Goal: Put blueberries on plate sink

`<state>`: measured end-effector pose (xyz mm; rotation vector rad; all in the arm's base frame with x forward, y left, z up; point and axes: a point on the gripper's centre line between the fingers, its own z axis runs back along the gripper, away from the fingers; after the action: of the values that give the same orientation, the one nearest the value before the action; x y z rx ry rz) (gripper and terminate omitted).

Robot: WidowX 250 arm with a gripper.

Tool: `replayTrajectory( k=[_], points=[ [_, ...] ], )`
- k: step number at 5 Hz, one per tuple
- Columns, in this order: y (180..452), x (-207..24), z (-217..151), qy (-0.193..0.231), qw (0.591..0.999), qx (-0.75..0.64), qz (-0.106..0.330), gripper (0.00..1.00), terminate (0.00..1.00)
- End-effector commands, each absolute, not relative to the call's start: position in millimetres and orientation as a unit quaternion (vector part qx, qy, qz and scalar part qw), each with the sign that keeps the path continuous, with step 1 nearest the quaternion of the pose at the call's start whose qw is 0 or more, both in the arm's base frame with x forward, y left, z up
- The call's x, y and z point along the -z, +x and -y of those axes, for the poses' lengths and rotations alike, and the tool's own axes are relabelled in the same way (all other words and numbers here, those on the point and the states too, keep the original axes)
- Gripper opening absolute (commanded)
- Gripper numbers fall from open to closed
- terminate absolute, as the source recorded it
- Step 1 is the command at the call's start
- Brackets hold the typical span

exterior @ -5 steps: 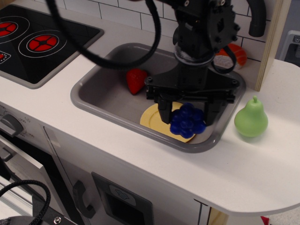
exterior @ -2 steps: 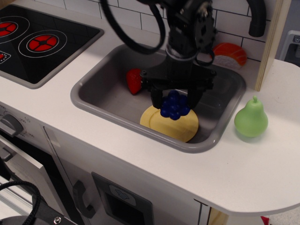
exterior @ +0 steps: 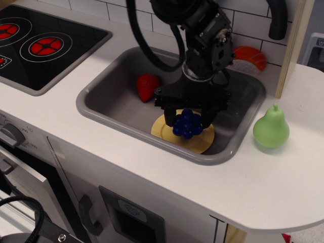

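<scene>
The deep-blue blueberries (exterior: 187, 124) sit between my gripper's (exterior: 188, 120) two black fingers, which close on the cluster from left and right. The cluster is low over the pale-yellow plate (exterior: 201, 144), at or just above its surface; I cannot tell whether they touch. The plate lies on the floor of the grey sink (exterior: 101, 114), toward its front right. The arm comes down from above and hides the back middle of the basin.
A red strawberry (exterior: 147, 87) lies in the sink left of the gripper. A green pear (exterior: 271, 129) stands on the counter right of the sink. An orange-and-white toy (exterior: 249, 56) sits behind the sink. The black stovetop (exterior: 45, 45) is far left, and a dark faucet (exterior: 277, 20) at the back right.
The gripper has moved left and back, then down into the sink with the blueberries, from over the plate's front right edge to low over the plate's middle.
</scene>
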<state>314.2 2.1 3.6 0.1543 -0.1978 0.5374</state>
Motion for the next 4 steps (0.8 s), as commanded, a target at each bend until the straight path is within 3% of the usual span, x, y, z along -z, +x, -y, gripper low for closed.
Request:
replayTrajectory(
  k=[1, 2, 4],
  points=[
    [322, -16, -9, 0.071, 0.954, -0.272, 0.101, 0.00, 0.00],
    [323, -28, -16, 0.061, 0.954, -0.281, 0.080, 1.00, 0.00],
    [323, -54, -21, 0.058, 0.951, -0.290, 0.089, 1.00, 0.00]
  ],
)
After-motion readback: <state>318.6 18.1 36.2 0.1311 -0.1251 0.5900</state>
